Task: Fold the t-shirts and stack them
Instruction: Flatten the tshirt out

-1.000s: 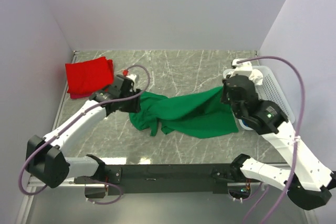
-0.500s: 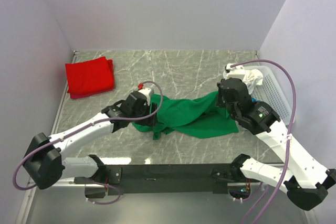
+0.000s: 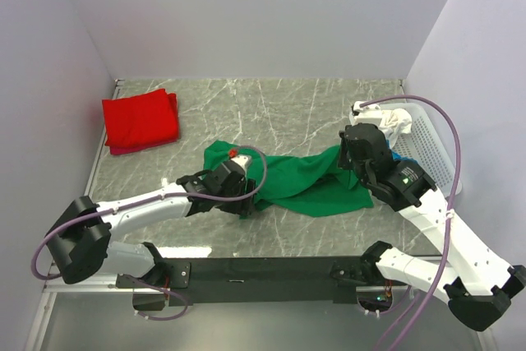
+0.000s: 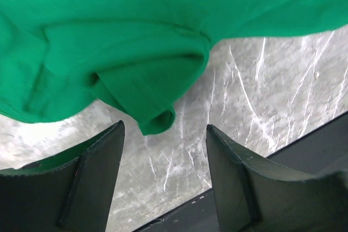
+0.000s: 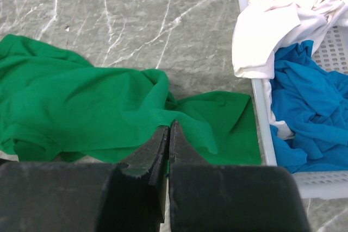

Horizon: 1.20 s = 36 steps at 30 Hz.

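- Left wrist view: left gripper (image 4: 163, 129) gapes wide, holding nothing; a fold of the green t-shirt (image 4: 147, 85), crumpled on the table (image 4: 261, 96), lies just beyond its fingers.
- Right gripper (image 5: 169, 129) is pinched shut on that shirt's ridge; the basket (image 5: 260, 107) beside it is cut off.

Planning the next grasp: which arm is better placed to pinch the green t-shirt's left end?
Left: the left gripper is open with a green t-shirt fold at its fingertips; the right gripper is shut on the other end.
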Tool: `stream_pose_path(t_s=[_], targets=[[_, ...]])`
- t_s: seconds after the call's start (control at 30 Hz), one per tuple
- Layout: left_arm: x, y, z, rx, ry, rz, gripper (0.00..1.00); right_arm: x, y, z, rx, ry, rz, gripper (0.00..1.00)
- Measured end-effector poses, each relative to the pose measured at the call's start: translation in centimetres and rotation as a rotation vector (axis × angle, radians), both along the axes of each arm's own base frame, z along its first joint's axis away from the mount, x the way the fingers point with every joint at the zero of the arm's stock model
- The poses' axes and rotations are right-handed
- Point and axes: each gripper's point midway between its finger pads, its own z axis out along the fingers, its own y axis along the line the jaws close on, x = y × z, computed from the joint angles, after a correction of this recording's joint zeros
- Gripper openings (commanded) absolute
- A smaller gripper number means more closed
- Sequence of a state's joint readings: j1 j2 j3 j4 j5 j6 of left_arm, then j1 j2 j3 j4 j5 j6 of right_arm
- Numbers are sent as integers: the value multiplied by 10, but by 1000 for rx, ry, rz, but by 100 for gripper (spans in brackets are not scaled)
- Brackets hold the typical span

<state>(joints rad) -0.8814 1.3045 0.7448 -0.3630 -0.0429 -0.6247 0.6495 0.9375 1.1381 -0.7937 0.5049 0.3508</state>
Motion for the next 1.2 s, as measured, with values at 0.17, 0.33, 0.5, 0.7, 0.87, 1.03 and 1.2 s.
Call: stream_pose_path(t_s=[0.17,0.33,0.5,0.7,0.87,1.03,1.2], targets=[[-10,-1,-15,14,42,-6,67,2,0,1,7,-6,-4,0],[-11,3,-33,60,67,3,65,3,1,1,13,-8,-2,0],[-5,1,-37,62,48,12,59,3,0,-4,9,1,-4,0],[0,-4,-41,57,36,15,54,4,-1,-4,11,2,-7,0],[2,-4,-45,62,37,23,9,4,-2,-5,11,4,-11,0],[7,3,-46,94,12,53,0,4,-4,-4,10,1,-15,0],[19,36,-20,171,-57,161,0,5,-10,0,4,-8,-31,0]])
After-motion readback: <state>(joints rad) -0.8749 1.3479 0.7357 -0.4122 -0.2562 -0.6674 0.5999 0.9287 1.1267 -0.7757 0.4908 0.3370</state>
